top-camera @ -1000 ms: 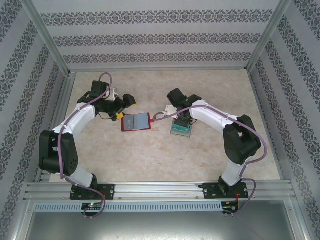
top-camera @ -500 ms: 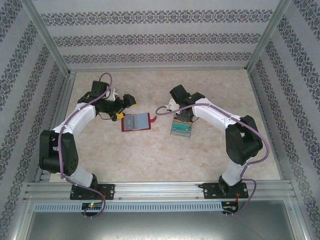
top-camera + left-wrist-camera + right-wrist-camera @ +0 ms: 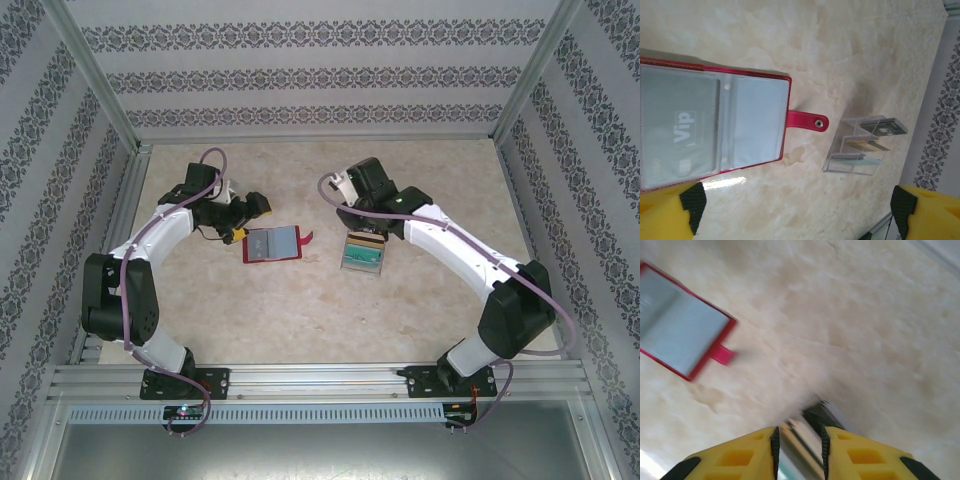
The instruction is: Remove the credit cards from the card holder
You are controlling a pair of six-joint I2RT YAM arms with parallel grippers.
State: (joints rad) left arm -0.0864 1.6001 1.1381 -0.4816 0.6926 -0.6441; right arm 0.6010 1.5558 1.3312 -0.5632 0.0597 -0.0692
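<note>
left wrist: one card holder (image 3: 757, 120)

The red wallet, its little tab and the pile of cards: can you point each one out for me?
Red wallet (image 3: 757, 122): left wrist view, on its right see-through pocket.
Tab (image 3: 802, 120): left wrist view, on the red strap beside the snap.
Pile of cards (image 3: 361, 260): top external view, on the teal card face.
</note>
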